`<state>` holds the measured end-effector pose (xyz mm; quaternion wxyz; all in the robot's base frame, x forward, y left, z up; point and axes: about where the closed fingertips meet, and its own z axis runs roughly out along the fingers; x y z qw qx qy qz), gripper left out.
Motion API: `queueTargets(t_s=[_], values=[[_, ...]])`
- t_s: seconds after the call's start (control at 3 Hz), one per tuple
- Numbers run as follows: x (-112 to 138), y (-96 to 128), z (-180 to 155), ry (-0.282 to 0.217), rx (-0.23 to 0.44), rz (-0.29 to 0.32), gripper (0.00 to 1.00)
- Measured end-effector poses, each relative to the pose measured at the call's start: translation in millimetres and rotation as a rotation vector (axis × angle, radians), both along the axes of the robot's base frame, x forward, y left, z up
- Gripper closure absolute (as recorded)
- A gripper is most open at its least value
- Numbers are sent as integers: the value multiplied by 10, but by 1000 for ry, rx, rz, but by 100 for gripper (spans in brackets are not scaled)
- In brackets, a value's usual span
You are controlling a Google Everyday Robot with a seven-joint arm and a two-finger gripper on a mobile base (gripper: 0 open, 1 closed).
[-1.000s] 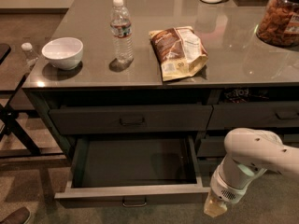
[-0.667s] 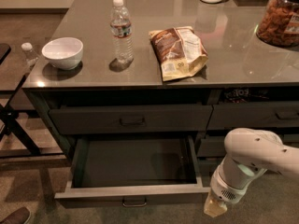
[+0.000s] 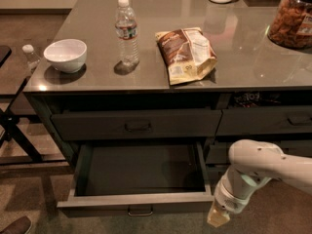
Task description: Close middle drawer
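The middle drawer (image 3: 136, 203) is pulled far out of the left stack of the dark grey cabinet. It is wide, shallow and empty, with a small bar handle (image 3: 140, 211) at the centre of its front. Above it the top drawer (image 3: 136, 125) is shut. My gripper (image 3: 218, 217) hangs low at the end of the white arm (image 3: 253, 169), just right of the open drawer's front right corner and close to it. I cannot tell whether it touches the drawer front.
On the countertop (image 3: 243, 67) stand a white bowl (image 3: 65, 55), a water bottle (image 3: 126, 30), a snack bag (image 3: 187, 52) and a jar of snacks (image 3: 292, 16). The right stack of drawers (image 3: 265, 122) is behind my arm. A black folding stand (image 3: 14, 130) is at the left.
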<state>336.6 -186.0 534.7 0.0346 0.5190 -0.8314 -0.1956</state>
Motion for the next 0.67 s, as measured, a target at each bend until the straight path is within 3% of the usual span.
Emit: queueTargets(t_s=[0.33, 0.67], values=[[298, 233, -533, 33, 30, 6, 100], [283, 248, -582, 44, 34, 7, 100]])
